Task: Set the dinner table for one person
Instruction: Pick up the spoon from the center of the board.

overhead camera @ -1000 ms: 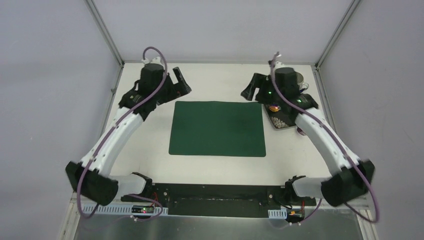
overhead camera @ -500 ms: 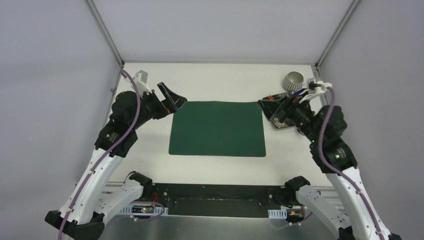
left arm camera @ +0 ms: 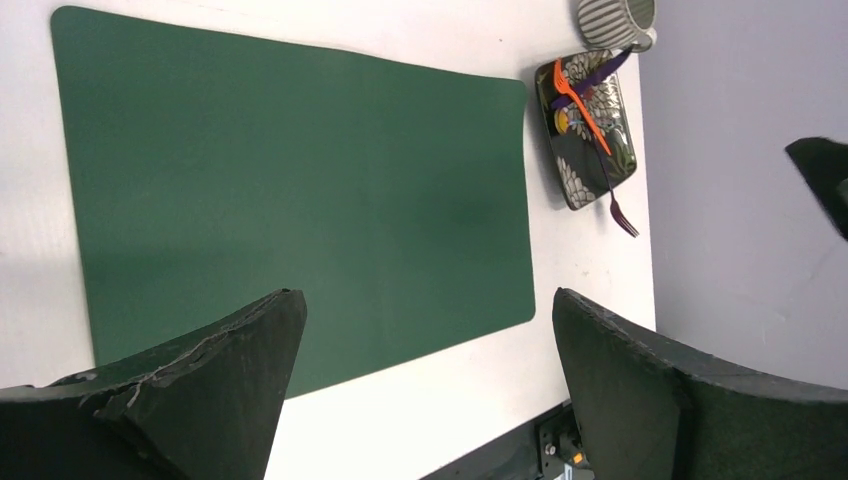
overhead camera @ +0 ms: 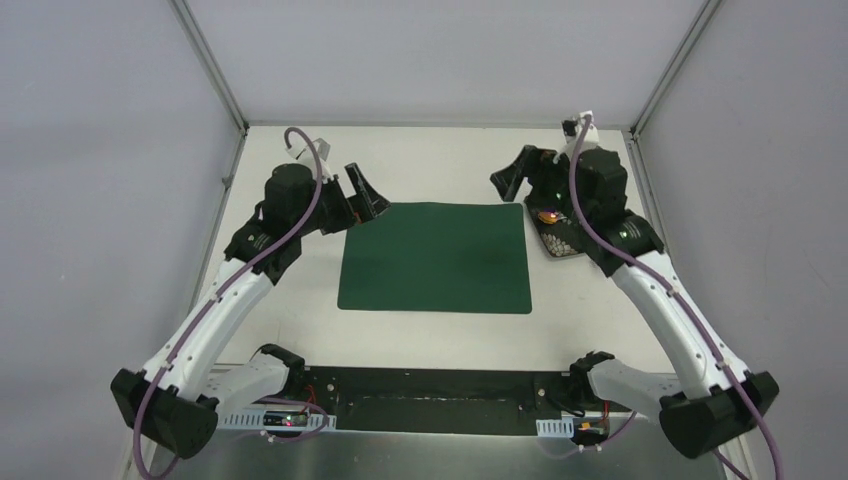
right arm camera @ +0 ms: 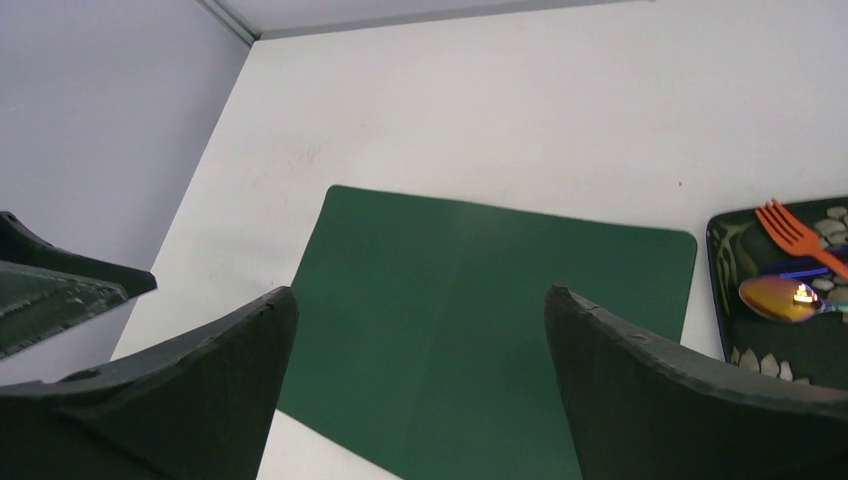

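Note:
The dinner table [overhead camera: 440, 160] is a white top with a dark green placemat [overhead camera: 436, 257] at its middle. A dark flowered plate [left arm camera: 562, 180] lies right of the mat, carrying an orange fork [left arm camera: 580, 100], a purple fork [left arm camera: 612, 198] and a shiny spoon [right arm camera: 785, 297]. Beyond it stands a striped cup [left arm camera: 615, 15]. My left gripper [overhead camera: 365, 195] hovers open over the mat's far left corner, nothing between its fingers [left arm camera: 200, 390]. My right gripper [overhead camera: 515, 180] hangs open above the mat's far right corner, also empty. In the top view the right arm hides part of the plate [overhead camera: 562, 245] and the cup.
Aluminium frame posts [overhead camera: 210, 65] rise at the back corners, with grey walls on both sides. A black base rail [overhead camera: 430, 390] with the arm mounts runs along the near edge.
Both arms have swung about. The right arm has come back over the plate and now hides the cup, its jaws a little wider. Placemat and plate lie as before.

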Motion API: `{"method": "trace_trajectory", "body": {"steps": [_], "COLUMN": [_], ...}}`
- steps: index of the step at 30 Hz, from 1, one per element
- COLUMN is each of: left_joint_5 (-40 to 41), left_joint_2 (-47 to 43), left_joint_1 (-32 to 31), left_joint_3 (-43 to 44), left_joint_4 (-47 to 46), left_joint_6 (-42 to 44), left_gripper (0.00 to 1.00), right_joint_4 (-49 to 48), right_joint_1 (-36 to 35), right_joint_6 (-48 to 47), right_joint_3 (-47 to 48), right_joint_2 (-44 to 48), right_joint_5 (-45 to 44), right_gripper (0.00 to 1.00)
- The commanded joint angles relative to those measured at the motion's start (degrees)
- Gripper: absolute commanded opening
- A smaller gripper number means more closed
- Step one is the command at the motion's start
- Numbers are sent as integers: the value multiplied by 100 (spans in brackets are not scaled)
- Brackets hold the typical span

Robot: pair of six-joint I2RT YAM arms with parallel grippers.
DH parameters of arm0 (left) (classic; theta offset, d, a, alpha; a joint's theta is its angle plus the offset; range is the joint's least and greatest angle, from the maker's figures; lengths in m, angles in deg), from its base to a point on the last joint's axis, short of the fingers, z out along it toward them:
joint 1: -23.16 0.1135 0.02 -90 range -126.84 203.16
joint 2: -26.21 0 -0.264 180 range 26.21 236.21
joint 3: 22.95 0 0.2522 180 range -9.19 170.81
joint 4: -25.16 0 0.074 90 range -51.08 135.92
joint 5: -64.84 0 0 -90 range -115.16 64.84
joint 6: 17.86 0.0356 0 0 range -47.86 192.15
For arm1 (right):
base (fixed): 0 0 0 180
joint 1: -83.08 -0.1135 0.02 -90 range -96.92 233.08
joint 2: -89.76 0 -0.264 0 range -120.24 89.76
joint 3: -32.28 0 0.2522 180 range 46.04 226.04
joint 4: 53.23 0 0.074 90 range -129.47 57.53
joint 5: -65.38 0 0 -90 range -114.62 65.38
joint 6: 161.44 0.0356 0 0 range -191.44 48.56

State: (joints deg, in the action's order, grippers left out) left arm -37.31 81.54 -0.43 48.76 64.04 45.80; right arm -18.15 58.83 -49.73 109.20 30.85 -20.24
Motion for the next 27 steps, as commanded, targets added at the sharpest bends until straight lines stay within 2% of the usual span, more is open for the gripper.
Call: {"method": "trace_trajectory", "body": {"steps": [1,4,8,12,16,21,24,27], "left_joint_5": [-132,-327,-403,-352,-196,-138,-105,99], "left_joint_2": [637,1110,1596,1657,1312,49,-900,-1582], "left_joint_1": [-31,-31,-25,0,0,-5,-22,-22], "left_joint_3": [696,1279,2313,2694,2197,412,-485,-594], "left_joint_4": [-321,-133,685,1010,715,-784,-1534,-1614], "left_joint_6": [-47,-100,25,1,-50,-230,-311,-440], "left_gripper": [99,99,99,99,99,99,99,99], "right_joint_4": [59,76,581,752,247,-1090,-1288,-1002], "right_joint_1": [49,167,259,278,280,270,271,272], "right_joint_6": [-80,177,400,595,670,541,579,551], "right_joint_3": [901,1145,1663,1750,1084,-562,-1169,-1127], "right_joint_2": [-624,-801,-1139,-1209,-1023,14,844,1420], "right_joint_5": [-201,-247,-287,-312,-18,131,379,591], "right_gripper": [98,100,100,100,100,100,100,100]}}
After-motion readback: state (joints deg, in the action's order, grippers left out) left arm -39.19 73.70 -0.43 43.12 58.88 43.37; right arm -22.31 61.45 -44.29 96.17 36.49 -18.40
